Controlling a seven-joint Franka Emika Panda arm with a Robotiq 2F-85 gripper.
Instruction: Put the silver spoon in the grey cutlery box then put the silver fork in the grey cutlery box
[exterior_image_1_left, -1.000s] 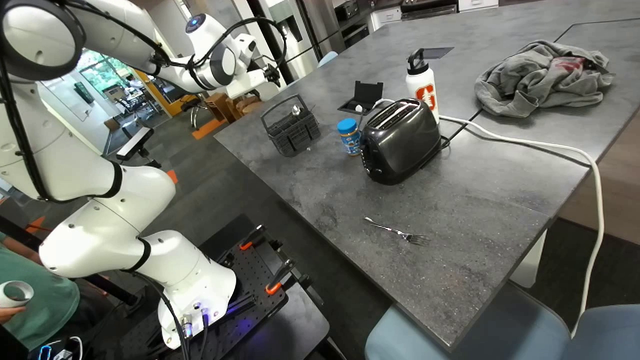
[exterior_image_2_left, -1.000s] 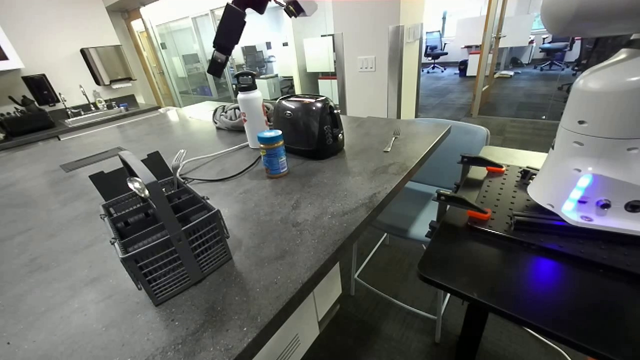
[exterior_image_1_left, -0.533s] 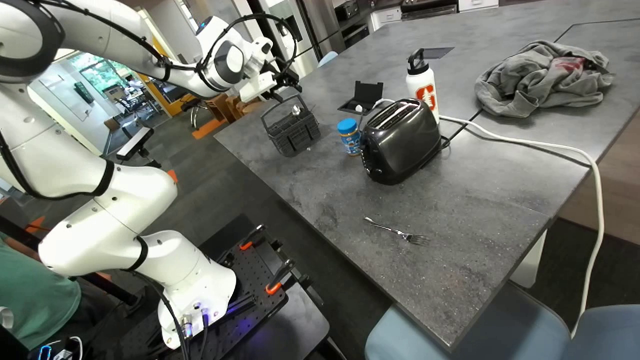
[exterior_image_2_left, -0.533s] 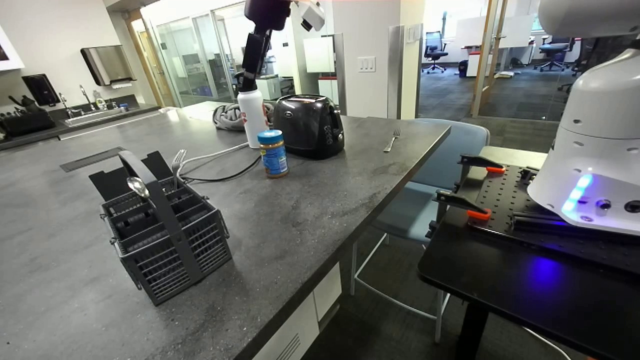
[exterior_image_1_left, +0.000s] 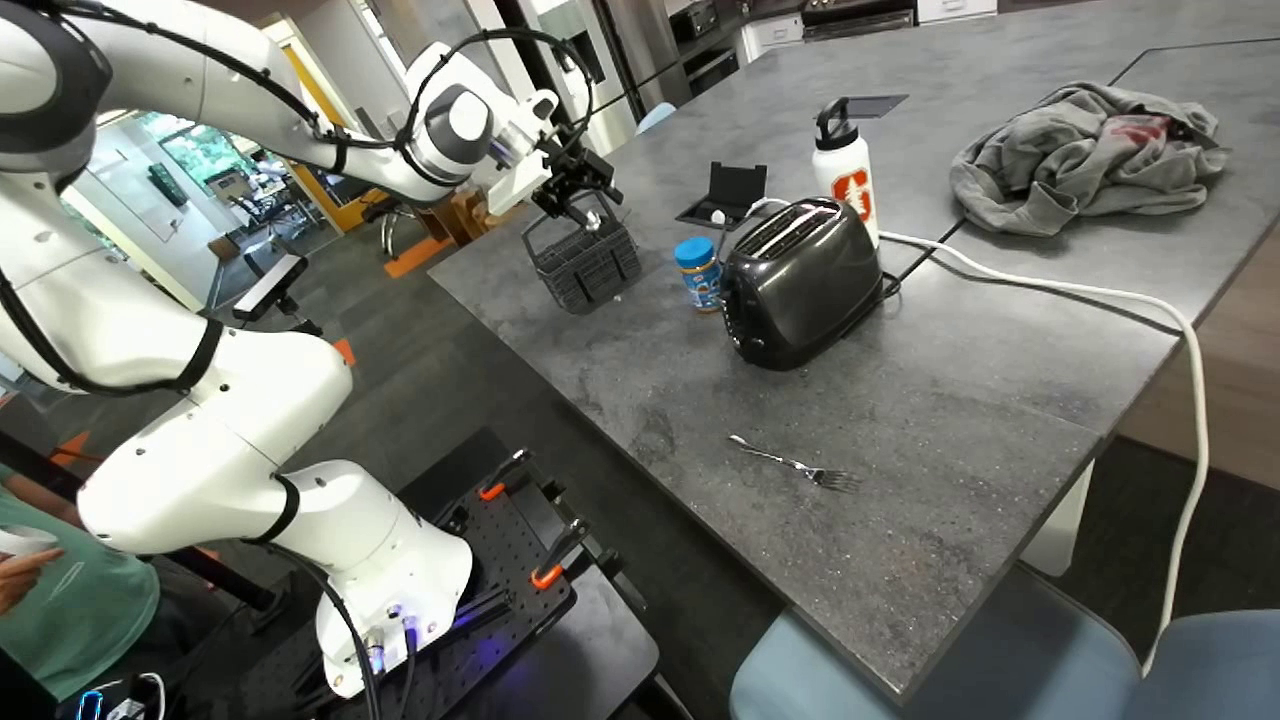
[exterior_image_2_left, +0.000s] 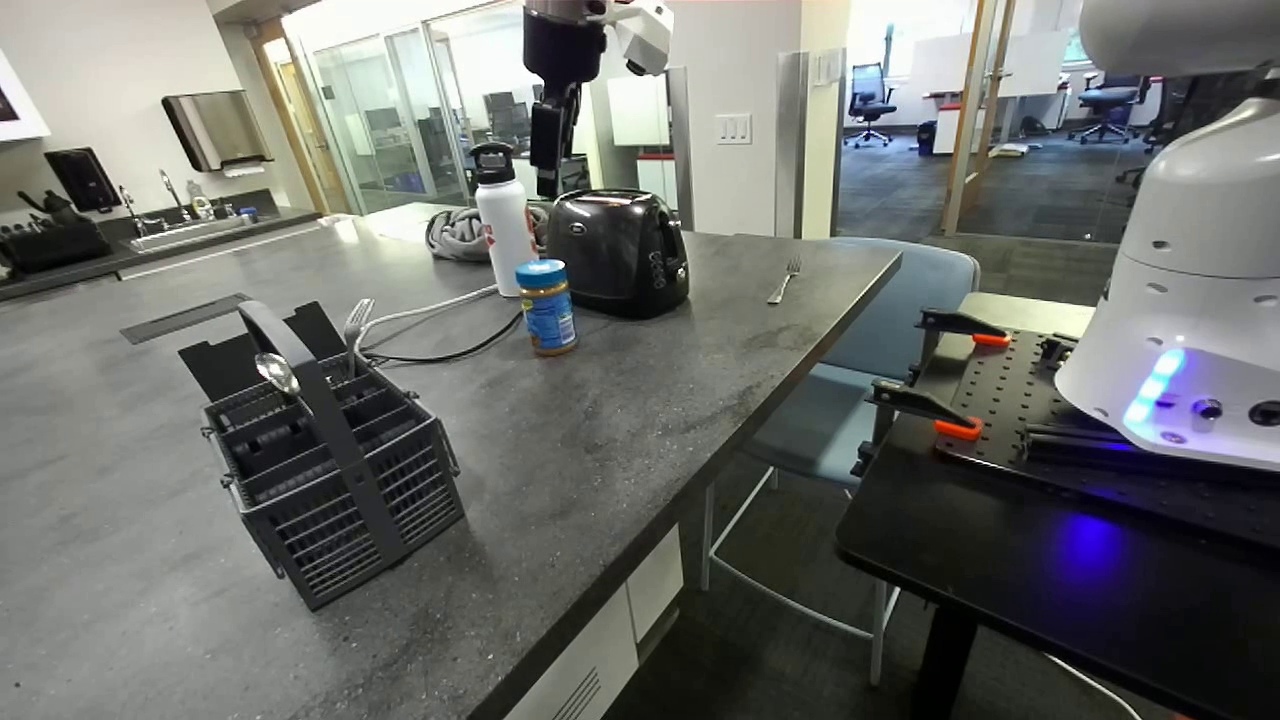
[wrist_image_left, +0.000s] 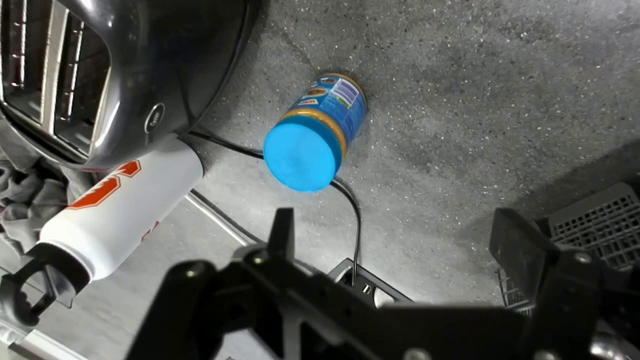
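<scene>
One spoon leans in the box, a fork lies on the counter, the claw spread wide.

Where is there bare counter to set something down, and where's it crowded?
In an exterior view, bare counter lies between the toaster and the loose fork, and from that fork to the near corner. Another patch separates the jar from the cutlery box. Toaster, jar and bottle crowd together.
</scene>
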